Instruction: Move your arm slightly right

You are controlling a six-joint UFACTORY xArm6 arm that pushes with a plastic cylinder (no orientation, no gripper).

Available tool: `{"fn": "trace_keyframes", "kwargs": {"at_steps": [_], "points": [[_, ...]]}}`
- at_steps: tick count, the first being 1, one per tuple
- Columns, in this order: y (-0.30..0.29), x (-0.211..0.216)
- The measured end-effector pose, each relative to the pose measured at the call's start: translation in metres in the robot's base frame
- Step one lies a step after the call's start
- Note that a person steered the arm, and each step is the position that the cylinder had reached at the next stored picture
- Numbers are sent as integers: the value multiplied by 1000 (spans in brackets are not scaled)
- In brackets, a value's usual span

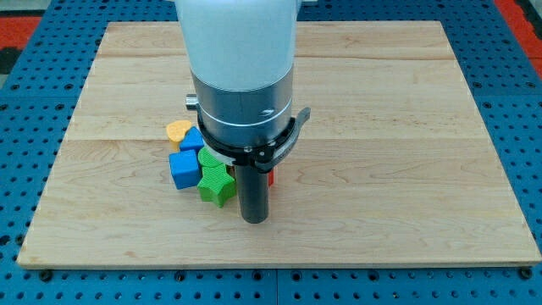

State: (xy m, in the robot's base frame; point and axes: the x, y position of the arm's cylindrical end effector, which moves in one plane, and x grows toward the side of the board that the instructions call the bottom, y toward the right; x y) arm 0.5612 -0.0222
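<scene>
- My tip (254,219) rests on the wooden surface (406,127), a little below the middle of the view and slightly toward the view's left.
- I carry no gripper, so nothing opens, closes or clasps anything here; the arm ends in a plain dark rod (254,191) hanging from a silver collar and a white body that fills the view's top centre.
- A green star-shaped block (216,182) lies just to the view's left of my tip, close beside the rod; whether they touch I cannot tell.
- A blue cube (183,169) sits further to the view's left of my tip, touching the green star-shaped block.
- A second blue block (192,140) lies above the blue cube, up and to the view's left of my tip; its shape is partly hidden by the arm.
- A yellow heart-shaped block (177,130) is the farthest of the cluster from my tip, at the upper left, touching the second blue block.
- A sliver of a red block (271,177) peeks out just to the view's right of the rod, slightly above my tip; its shape is hidden.
- A blue perforated base (34,280) surrounds the surface.
- To the view's right of my tip there is only bare wood.
</scene>
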Motion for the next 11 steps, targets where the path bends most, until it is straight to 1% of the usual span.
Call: {"fn": "trace_keyframes", "kwargs": {"at_steps": [10,11], "points": [[99,0],[101,-1]]}}
